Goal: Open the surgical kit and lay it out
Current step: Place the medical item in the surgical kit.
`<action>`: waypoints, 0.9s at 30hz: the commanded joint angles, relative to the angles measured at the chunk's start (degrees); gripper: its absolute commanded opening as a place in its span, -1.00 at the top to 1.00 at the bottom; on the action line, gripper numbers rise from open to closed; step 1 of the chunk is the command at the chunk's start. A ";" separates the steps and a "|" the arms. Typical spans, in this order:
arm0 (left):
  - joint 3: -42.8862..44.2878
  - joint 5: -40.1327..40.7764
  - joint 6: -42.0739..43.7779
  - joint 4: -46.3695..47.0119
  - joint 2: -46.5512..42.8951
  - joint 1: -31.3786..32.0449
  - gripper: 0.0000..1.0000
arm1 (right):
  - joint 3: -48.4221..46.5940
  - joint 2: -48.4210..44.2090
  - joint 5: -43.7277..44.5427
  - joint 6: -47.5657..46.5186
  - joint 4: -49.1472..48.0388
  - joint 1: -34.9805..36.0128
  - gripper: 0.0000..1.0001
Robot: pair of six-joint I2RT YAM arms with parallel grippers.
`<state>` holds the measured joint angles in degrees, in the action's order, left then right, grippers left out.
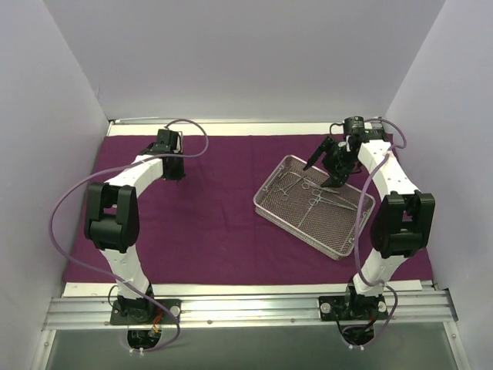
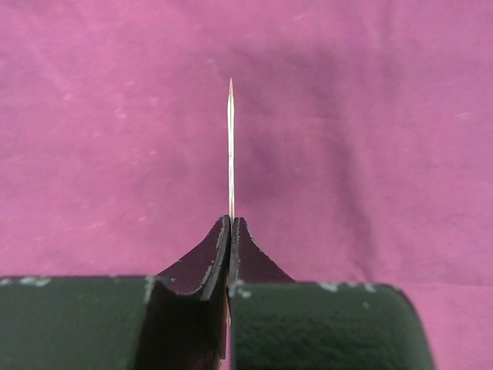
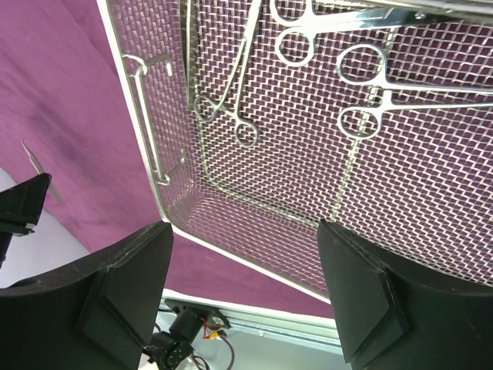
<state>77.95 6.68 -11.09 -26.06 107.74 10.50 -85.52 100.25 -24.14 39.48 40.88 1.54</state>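
Surgical kit tweezers [image 2: 230, 150], barely pinched in the left hand [image 2: 231, 228], could twist loose; right hand [image 3: 245, 250] gapes wide above the tray [image 3: 293, 181].

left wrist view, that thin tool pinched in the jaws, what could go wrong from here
The left gripper pinches a thin pointed tool; it could slip, or its tip snag the purple cloth. The right gripper, jaws open over the mesh tray, could lift overlapping forceps together or nudge the tray.

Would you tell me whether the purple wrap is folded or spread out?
Spread out: the purple wrap lies flat with no folded flaps, and the mesh tray rests on it.
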 commanded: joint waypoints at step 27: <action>16.07 5.35 -17.72 -6.78 11.96 10.15 0.95 | 7.12 -3.92 -3.55 -4.50 0.16 -4.70 -0.53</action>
<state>88.51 7.31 -22.96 -27.97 117.80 19.88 -78.96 99.81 -27.05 35.86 40.01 -2.70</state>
